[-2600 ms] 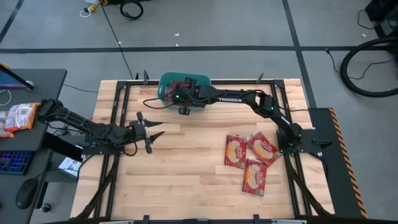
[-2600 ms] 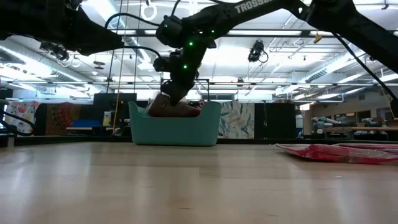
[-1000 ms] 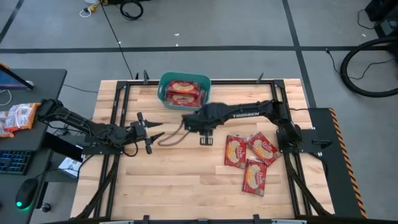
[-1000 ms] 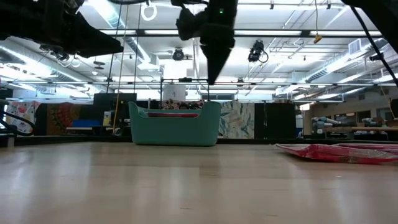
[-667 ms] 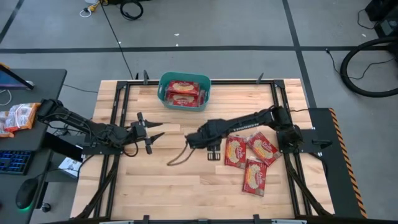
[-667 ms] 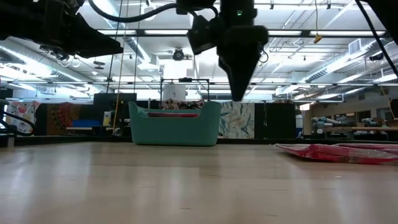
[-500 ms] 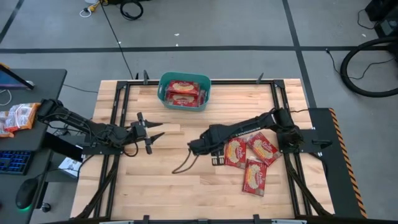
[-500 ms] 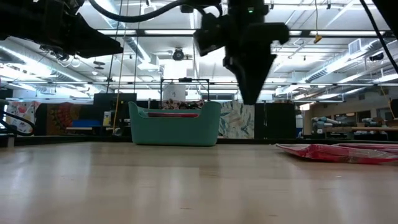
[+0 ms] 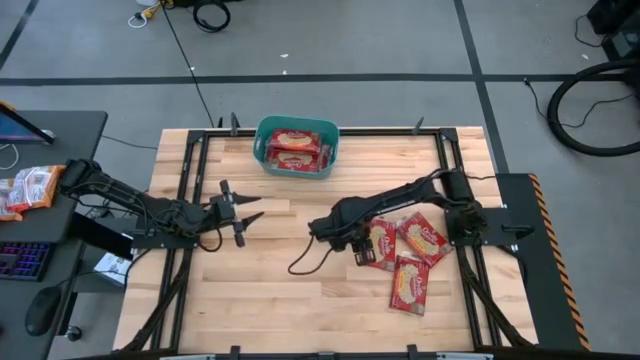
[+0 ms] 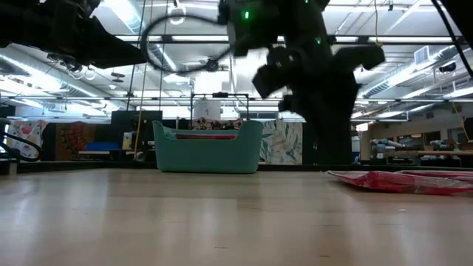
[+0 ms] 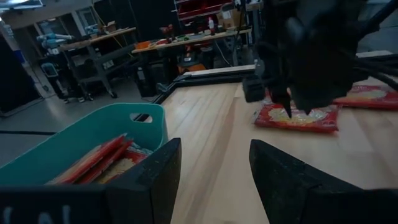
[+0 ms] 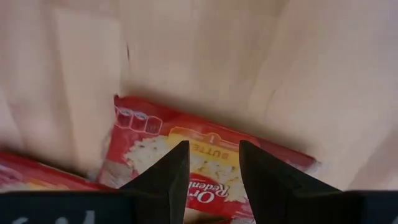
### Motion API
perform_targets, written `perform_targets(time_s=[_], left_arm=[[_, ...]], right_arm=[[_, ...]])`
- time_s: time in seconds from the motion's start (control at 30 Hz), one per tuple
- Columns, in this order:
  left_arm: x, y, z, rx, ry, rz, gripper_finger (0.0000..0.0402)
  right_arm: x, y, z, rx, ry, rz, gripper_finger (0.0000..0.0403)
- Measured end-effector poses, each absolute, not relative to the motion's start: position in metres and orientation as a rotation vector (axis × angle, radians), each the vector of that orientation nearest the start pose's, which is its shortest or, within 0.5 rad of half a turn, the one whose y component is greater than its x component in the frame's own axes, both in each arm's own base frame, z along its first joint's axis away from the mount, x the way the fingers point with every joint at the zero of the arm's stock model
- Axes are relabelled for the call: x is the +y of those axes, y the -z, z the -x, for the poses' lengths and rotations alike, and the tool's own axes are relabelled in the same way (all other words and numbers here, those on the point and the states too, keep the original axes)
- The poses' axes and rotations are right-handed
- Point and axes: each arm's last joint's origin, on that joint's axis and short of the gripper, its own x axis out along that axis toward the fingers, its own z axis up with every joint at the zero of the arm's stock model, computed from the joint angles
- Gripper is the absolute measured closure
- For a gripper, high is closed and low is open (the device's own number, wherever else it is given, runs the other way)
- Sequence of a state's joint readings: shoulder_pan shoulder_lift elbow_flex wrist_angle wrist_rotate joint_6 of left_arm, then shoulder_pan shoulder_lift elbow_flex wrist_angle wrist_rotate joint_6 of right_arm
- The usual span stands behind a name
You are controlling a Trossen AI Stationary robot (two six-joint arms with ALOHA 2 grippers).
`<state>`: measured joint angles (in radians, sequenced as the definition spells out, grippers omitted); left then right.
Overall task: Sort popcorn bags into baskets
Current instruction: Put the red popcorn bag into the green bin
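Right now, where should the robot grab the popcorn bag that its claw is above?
Probably from straight above, at the near edge of the popcorn bag. It lies flat on the table, so a side approach offers little to pinch. The right gripper hovers open over it, fingers pointing down. A second bag sits close on the side toward the right arm's base, so the free edge toward the table's middle looks easier.

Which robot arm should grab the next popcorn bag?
The right one. Its open claw hangs right above the nearest flat red popcorn bag, its fingers straddling the bag in the wrist view. The left claw waits far across the wooden table, away from the loose bags.
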<state>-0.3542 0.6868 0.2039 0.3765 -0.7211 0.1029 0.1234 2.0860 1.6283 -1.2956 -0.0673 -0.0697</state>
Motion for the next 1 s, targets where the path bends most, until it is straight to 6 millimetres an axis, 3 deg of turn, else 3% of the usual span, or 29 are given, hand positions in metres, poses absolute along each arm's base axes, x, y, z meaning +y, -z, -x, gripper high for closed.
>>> perform_targets(time_s=[0.13,0.33,0.63,0.83,1.0], left_arm=[[-0.034,-0.201,-0.147,0.112,-0.363,-0.164,0.0208],[-0.037,-0.200,-0.148,0.115,-0.239,-0.143,0.0208],[-0.037,-0.199,-0.148,0.120,-0.254,-0.146,0.0208],[-0.036,-0.199,-0.148,0.120,-0.276,-0.148,0.0208],[-0.036,-0.199,-0.148,0.121,-0.275,-0.154,0.0208]], right_arm=[[0.039,-0.176,-0.372,1.844,-0.186,0.127,0.0259],[0.014,-0.180,-0.356,1.927,-0.051,0.025,0.0259],[0.024,-0.145,-0.330,2.036,0.036,-0.016,0.0259],[0.032,-0.140,-0.341,1.898,-0.001,-0.009,0.0259],[0.036,-0.153,-0.374,1.623,-0.029,0.068,0.0259]])
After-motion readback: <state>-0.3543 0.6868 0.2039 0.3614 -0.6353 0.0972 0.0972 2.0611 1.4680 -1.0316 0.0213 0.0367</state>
